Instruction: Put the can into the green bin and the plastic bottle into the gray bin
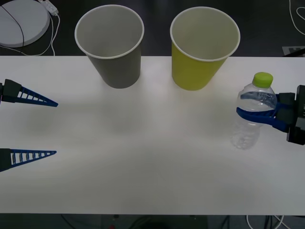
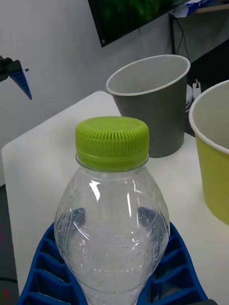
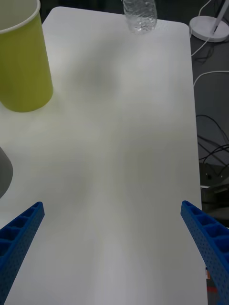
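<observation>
The right gripper (image 1: 259, 110) clasps the plastic bottle (image 1: 253, 114) in the air above the tabletop's (image 1: 143, 167) right side, ready to carry toward the gray bin (image 1: 111, 45), while the left gripper (image 1: 56, 128) waits with jaws wide.

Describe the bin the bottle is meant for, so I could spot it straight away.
Look along the far edge of the white table, where two big paper-cup-shaped bins stand side by side. The gray bin is the one on the robot's left. Its neighbour, the green bin, is yellow-green and stands nearer the plastic bottle.
</observation>
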Motion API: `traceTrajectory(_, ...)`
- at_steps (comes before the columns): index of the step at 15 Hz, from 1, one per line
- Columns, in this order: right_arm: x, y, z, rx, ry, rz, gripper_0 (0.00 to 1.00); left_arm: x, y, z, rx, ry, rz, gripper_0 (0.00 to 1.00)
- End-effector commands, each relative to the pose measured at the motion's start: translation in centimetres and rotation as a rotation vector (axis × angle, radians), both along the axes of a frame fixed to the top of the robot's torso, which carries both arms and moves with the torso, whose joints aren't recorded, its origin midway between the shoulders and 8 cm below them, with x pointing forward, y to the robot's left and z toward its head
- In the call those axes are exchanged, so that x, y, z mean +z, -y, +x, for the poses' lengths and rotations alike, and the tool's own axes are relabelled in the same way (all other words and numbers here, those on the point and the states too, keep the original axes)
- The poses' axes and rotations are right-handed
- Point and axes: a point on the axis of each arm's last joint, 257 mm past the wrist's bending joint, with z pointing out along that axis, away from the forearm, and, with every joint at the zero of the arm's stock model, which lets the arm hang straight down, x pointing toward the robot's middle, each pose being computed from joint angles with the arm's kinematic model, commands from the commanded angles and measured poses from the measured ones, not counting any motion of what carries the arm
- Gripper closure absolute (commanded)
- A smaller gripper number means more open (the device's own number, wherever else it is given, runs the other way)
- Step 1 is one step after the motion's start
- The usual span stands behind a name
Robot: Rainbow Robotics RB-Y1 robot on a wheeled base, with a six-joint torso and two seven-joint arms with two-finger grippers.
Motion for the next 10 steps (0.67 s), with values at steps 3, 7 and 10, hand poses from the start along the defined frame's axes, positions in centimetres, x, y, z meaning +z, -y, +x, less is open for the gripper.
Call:
traceTrajectory(3,2.1,-1.1,-0.5,-0.015,-0.05,-0.038,1.0,0.0,0.0,0.0,0.0,0.0,0.0,0.0)
traceTrajectory(7,3.7,-2.9,-0.6,-0.012,-0.095,-0.054,1.0,0.0,0.0,0.0,0.0,0.0,0.0,0.0)
traceTrajectory(10,5.2,-4.5,-0.8,-0.021,-0.129,-0.078,1.0,0.0,0.0,0.0,0.0,0.0,0.0,0.0)
